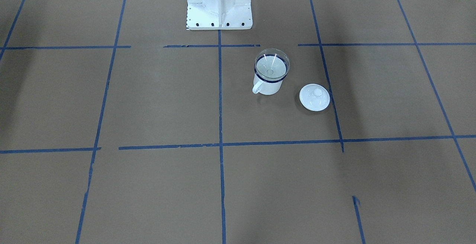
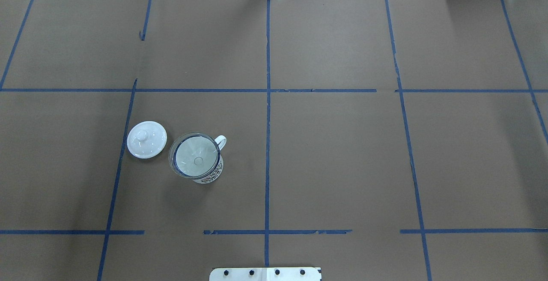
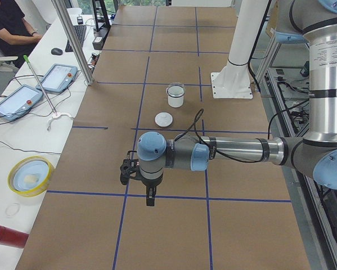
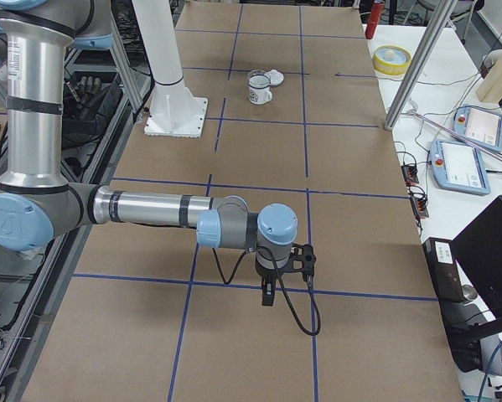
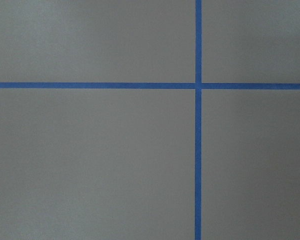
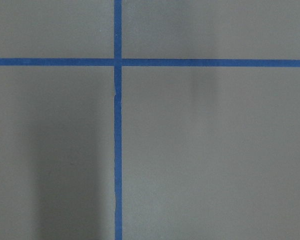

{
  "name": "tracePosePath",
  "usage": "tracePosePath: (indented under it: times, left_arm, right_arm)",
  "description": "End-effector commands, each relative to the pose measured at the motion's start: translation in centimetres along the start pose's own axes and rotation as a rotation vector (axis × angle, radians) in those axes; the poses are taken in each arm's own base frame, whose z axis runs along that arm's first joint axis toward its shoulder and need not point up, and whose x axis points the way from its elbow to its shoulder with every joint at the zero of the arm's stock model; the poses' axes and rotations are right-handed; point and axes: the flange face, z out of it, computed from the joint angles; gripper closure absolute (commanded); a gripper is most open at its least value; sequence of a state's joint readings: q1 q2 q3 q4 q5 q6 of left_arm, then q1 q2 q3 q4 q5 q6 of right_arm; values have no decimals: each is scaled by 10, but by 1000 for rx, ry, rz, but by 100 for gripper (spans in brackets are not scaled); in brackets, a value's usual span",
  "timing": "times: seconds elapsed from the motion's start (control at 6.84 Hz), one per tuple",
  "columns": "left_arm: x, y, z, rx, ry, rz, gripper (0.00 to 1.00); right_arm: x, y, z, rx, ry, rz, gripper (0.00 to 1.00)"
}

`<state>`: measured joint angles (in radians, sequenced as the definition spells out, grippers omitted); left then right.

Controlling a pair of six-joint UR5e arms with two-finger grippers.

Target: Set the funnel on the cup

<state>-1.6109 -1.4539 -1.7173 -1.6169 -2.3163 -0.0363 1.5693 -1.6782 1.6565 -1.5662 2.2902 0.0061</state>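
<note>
Placement looks finished, funnel (image 1: 272, 63) seated in the cup (image 1: 269, 86), so no move seems needed; left gripper (image 3: 150, 198) and right gripper (image 4: 268, 296) hang far off, whether clenched or released I cannot tell.

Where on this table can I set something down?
Anywhere on the robot's right of the centre blue tape line is bare paper. Crowded only left of it: the white enamel mug holding the clear funnel, with the round white knobbed lid just beside, not touching.

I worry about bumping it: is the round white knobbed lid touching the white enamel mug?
Apart. The front-facing view shows bare brown paper between the round white knobbed lid and the white enamel mug.
</note>
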Motion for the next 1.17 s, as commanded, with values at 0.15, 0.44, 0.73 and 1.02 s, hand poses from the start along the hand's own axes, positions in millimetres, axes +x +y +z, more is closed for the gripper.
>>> tracePosePath:
  times: [0.15, 0.44, 0.73, 1.02]
  left_arm:
    - [1, 1, -3, 5, 0, 0, 0]
    - [-5, 1, -9, 19, -3, -12, 0]
    - [-5, 1, -9, 19, -3, -12, 0]
    - [-7, 1, -8, 18, -9, -13, 0]
  right_arm:
    - [0, 0, 0, 0, 0, 0, 0]
    - [0, 0, 0, 0, 0, 0, 0]
    - [0, 0, 0, 0, 0, 0, 0]
    - [0, 0, 0, 0, 0, 0, 0]
